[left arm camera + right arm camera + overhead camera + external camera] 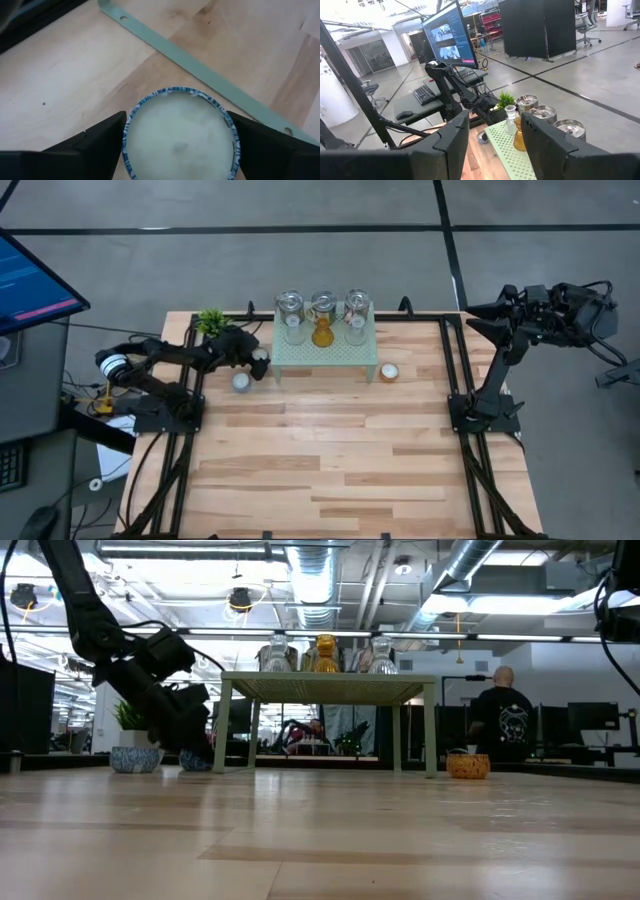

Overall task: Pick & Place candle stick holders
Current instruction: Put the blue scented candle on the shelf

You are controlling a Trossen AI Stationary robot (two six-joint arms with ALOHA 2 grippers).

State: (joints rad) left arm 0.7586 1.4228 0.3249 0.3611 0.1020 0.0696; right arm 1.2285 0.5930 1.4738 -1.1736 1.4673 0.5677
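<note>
1. Nearest in the left wrist view, a white tealight cup with a blue-patterned rim (pixel 180 132) fills the lower centre, bracketed by the left gripper (pixel 177 142), whose fingers are closed against its sides, gripping it.
2. In the high view, left of centre, another white tealight cup (pixel 241 382) lies on the table (pixel 330 470).
3. An orange tealight cup (pixel 389 371) remains just right of the pale green mesh stand (pixel 325 356); two silvery glass jars (pixel 290 313) and an amber cup (pixel 322 332) are already on it.
4. Placement is judged partly done.
5. The right gripper (pixel 492 135) is held spread, off-table at upper right.
6. Only the low view shows a person (pixel 503 715) behind.
</note>
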